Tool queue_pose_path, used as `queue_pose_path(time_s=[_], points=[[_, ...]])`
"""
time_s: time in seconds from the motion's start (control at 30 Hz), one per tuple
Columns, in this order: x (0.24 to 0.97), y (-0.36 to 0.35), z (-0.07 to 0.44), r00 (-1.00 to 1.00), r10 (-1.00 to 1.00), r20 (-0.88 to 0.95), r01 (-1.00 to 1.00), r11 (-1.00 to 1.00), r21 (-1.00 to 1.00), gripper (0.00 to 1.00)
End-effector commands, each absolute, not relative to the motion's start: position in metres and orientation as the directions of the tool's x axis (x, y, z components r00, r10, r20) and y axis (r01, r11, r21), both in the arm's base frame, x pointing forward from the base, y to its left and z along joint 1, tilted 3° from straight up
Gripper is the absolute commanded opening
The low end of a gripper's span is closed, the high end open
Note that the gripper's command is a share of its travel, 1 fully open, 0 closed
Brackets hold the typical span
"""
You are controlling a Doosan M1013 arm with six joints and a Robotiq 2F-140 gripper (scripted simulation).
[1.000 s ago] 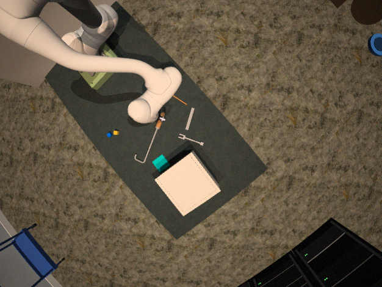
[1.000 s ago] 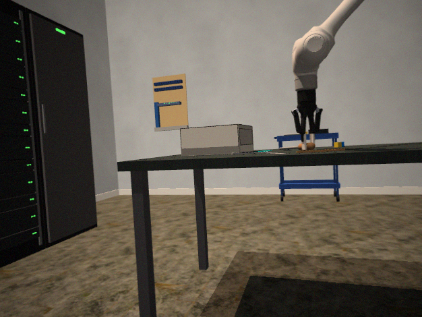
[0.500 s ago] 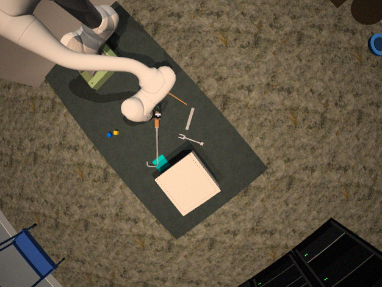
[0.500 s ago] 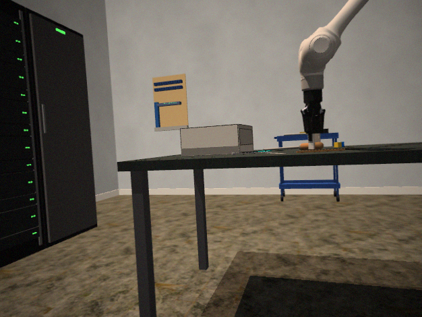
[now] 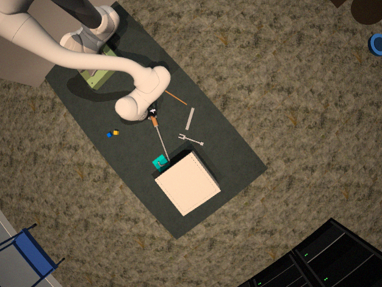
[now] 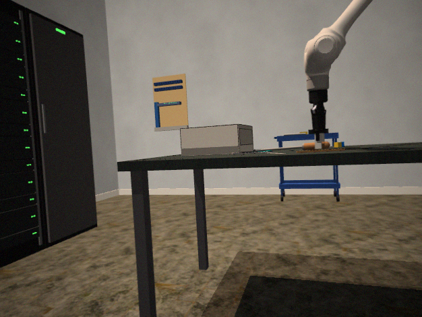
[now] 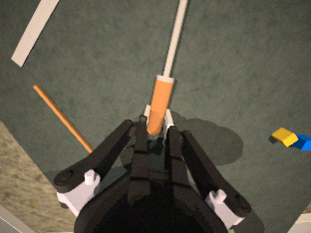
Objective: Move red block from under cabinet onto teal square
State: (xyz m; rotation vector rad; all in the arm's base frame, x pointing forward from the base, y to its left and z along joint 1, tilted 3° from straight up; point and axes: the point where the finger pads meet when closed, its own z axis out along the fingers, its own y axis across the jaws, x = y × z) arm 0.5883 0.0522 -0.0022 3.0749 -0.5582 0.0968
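My gripper is low over the dark table and is shut on the orange handle of a hook tool. The tool's pale rod runs from the handle toward the cabinet. Its hooked end lies over the teal square, which sits against the cabinet's near corner. The red block shows in no view; it is hidden under the cabinet.
A thin orange stick, a grey flat bar and a forked tool lie on the table near the cabinet. A blue cube and a yellow cube lie to the left. A green fixture stands by the arm's base.
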Motion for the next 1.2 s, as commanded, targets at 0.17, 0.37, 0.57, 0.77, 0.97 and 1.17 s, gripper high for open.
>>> queue_pose_path(time_s=[0.17,0.37,0.57,0.77,0.97,1.17], points=[[0.574,0.044,-0.004,0.981,-0.185,0.060,-0.186,-0.983,0.004,0.00],[0.571,0.041,-0.004,0.989,-0.136,0.060,-0.136,-0.991,0.007,0.00],[0.568,0.039,-0.004,0.994,-0.087,0.060,-0.087,-0.996,0.010,0.00],[0.566,0.038,-0.004,0.996,-0.064,0.059,-0.065,-0.998,0.011,0.00],[0.566,0.038,-0.004,0.996,-0.060,0.059,-0.061,-0.998,0.012,0.00],[0.566,0.038,-0.004,0.996,-0.060,0.059,-0.061,-0.998,0.012,0.00]])
